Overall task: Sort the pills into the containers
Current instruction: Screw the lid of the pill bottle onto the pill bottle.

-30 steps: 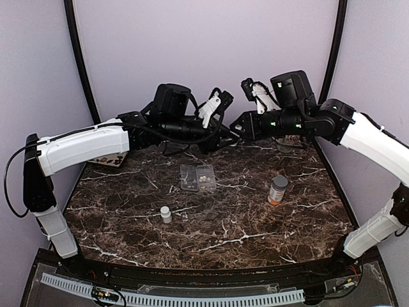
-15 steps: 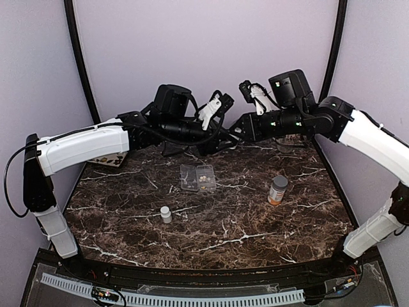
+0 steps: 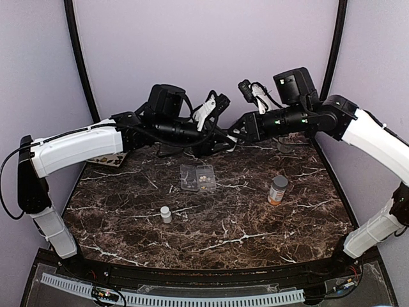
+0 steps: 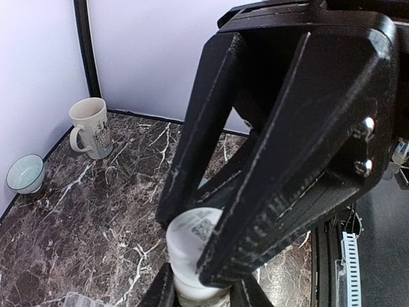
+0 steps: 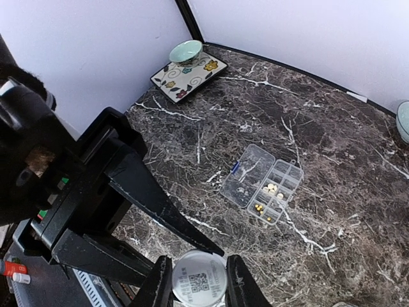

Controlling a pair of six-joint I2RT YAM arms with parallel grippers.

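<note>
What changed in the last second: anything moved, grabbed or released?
Both arms shifted slightly at the same height, carrying the white bottle held between them. The left gripper and right gripper stay shut on it; nothing was grabbed or let go. The pill box, orange bottle and second white bottle have not moved.

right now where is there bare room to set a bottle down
Bare marble between the small white bottle and the orange bottle, and along the near edge. Crowded at the back, where the left arm and right arm meet beyond the pill box.
</note>
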